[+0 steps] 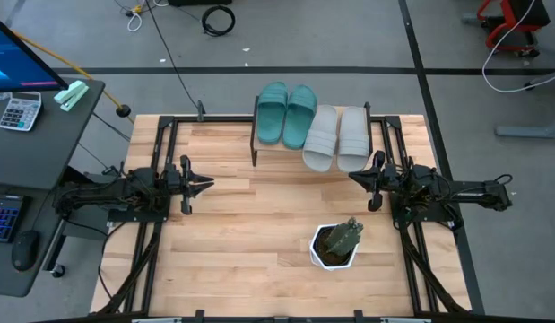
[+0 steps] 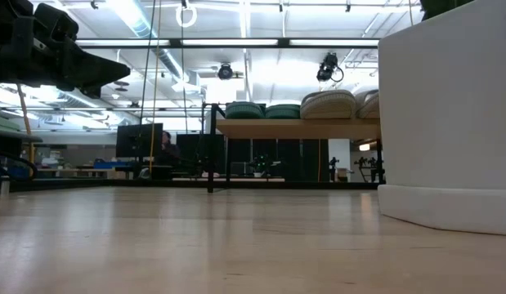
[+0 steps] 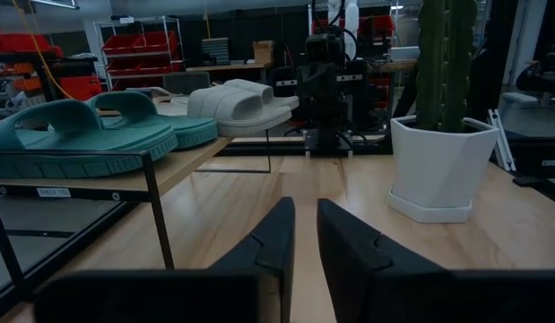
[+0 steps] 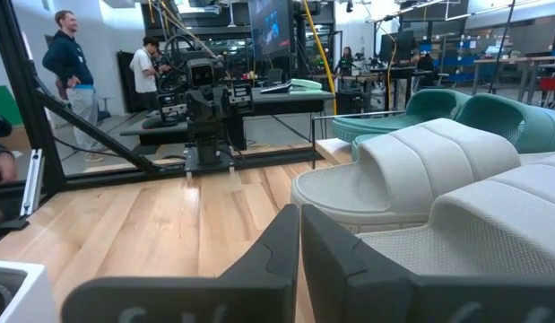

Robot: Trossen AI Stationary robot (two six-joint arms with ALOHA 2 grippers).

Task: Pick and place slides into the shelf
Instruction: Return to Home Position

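The right fingers were together, the left slightly apart, both gripping nothing. The left gripper [image 1: 205,184] hung off the shelf's [image 2: 293,128] left end, the right gripper [image 1: 353,177] just off its right end. All four slides lay on the shelf, the teal pair [image 1: 286,114] left of the grey pair [image 1: 338,136].

Bright, even overhead light; ceiling lights [image 2: 246,20] glare; shadows soft.
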